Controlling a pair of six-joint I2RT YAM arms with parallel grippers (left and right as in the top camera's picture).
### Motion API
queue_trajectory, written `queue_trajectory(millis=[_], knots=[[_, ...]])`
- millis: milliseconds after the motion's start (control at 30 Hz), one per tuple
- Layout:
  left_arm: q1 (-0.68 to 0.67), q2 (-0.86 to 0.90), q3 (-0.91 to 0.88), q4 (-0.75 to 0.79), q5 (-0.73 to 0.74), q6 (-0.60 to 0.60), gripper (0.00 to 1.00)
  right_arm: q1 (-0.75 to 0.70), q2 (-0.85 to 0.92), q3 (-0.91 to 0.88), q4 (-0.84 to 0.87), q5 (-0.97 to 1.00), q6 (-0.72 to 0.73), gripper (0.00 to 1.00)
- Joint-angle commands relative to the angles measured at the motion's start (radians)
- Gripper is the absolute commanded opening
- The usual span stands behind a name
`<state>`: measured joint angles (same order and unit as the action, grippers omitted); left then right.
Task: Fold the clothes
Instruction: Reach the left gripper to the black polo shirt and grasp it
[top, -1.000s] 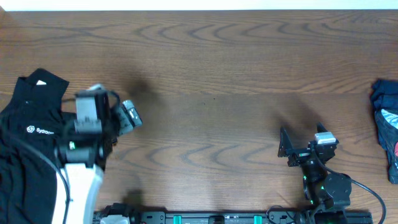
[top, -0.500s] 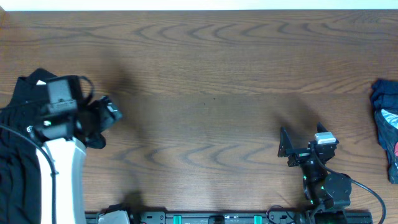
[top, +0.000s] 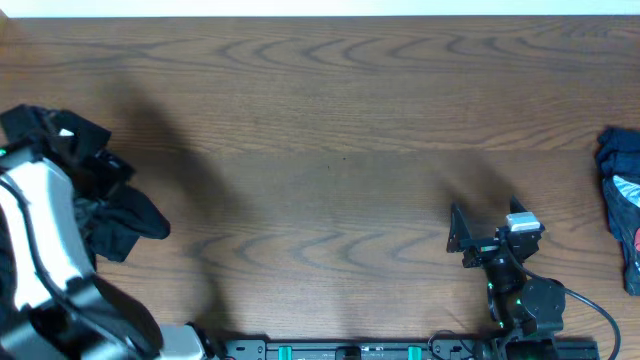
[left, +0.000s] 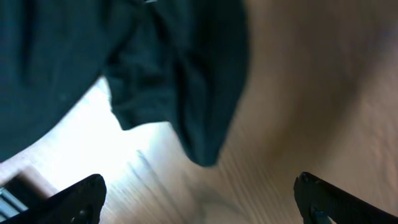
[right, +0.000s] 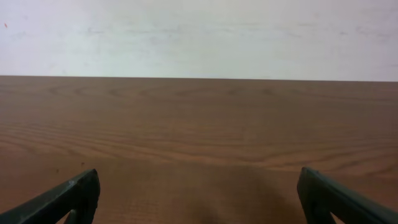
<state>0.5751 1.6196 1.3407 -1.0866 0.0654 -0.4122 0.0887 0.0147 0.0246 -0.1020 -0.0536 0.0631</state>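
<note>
The clothes, a black top (top: 128, 218), lie bunched at the table's left edge, and a white tag (top: 66, 132) shows near the collar. My left arm (top: 30, 225) reaches over the top, its dark wrist hard to tell from the fabric in the overhead view. In the left wrist view the left gripper (left: 199, 199) is open above bare wood, and a fold of the black top (left: 180, 81) hangs just ahead of it, untouched. My right gripper (top: 457, 238) is raised near the front edge, open and holding nothing. The right wrist view shows only wood between its fingertips (right: 74, 196).
A dark blue bundle with grey-white and red patches (top: 622, 200) lies at the right edge. The wooden table (top: 330, 150) stretches between the two arms. The arm bases and a rail (top: 350, 350) line the front edge.
My left arm has swung left over the black top and now covers its chest area. The cloth looks more bunched at its right side. The right arm has stayed still.
</note>
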Motion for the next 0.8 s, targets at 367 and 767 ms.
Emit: queue_trajectory(millis=[367, 767], knots=[[0.289, 0.206, 0.043, -0.053, -0.028, -0.035, 0.98, -0.013, -0.008, -0.005, 0.002, -0.006, -0.012, 0.99], [0.295, 0.255, 0.043, -0.021, 0.006, -0.026, 0.98, -0.013, -0.008, -0.005, 0.002, -0.006, -0.012, 0.99]])
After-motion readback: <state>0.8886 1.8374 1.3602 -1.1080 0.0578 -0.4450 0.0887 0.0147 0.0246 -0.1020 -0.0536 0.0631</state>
